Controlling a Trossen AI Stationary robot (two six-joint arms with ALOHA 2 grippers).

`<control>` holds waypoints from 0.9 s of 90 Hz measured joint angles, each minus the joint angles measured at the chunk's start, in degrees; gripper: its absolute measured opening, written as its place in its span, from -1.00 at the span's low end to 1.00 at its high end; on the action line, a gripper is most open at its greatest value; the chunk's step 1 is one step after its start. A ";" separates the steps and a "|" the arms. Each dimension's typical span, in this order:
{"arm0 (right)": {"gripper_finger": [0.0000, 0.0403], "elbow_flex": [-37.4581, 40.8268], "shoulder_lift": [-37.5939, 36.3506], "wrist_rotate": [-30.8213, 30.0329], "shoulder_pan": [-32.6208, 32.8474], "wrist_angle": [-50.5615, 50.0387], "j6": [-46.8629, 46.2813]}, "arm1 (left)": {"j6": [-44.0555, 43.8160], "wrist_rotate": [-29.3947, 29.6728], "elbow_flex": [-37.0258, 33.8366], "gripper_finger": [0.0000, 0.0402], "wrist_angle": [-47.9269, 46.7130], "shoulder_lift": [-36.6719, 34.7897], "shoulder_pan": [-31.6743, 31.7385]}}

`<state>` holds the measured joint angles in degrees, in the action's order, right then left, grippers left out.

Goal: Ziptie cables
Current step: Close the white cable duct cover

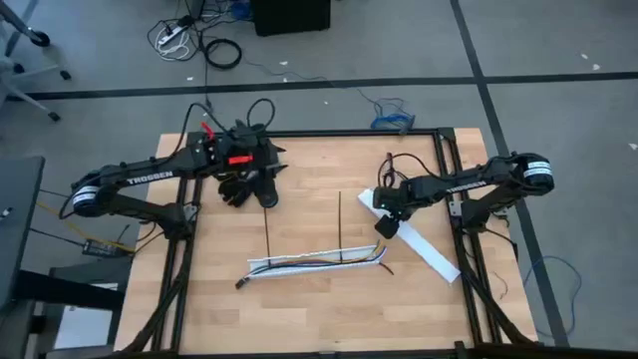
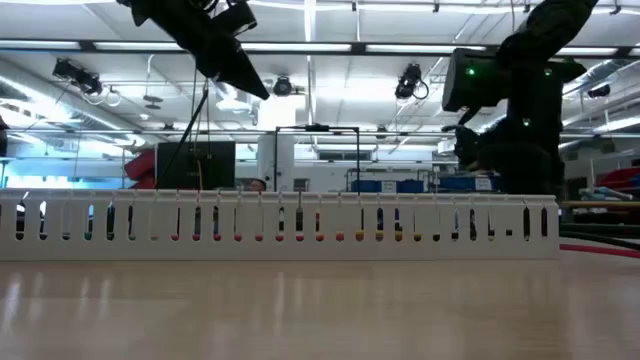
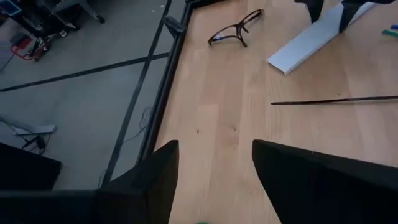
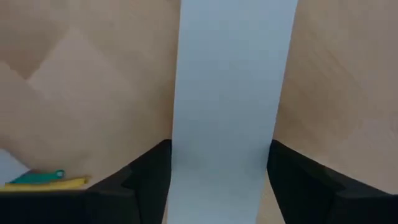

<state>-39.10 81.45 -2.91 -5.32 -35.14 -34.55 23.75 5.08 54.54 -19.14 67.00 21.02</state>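
Slotted white channel (image 2: 280, 225) stands nearest the low camera, holding the cables (image 1: 309, 261) at the bench's (image 1: 299, 319) near middle. Two zipties (image 1: 267, 219) lie untouched just behind the channel. Left gripper (image 1: 261, 189) hovers at the far left, jaws parted and empty. Right gripper (image 1: 384, 227) straddles a flat white strip (image 1: 424, 249), jaws closed on its edges, holding it. Risk: the jaws already grip the strip instead of a ziptie.
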 joint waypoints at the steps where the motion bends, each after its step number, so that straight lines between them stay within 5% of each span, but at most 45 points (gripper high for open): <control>1: 0.15 -0.16 0.00 -0.01 0.00 0.02 0.23 | 0.00 0.00 0.00 -0.01 0.00 0.00 0.00; 40: -0.01 -11.97 -0.02 -0.20 2.71 0.37 17.14 | 1.27 1.71 0.00 -0.01 -2.45 -3.17 0.04; 60: -0.07 -13.89 -0.04 -0.21 2.35 -0.70 14.99 | -0.56 1.73 0.11 -0.01 -3.77 -8.24 0.22; 81: 0.17 -12.69 2.02 -1.91 -0.80 -0.39 10.61 | -1.45 1.72 0.09 -0.01 -3.86 -9.40 0.22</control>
<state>-51.79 83.47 -4.82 -6.12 -35.52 -23.94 22.30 6.80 54.63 -23.00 57.60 21.23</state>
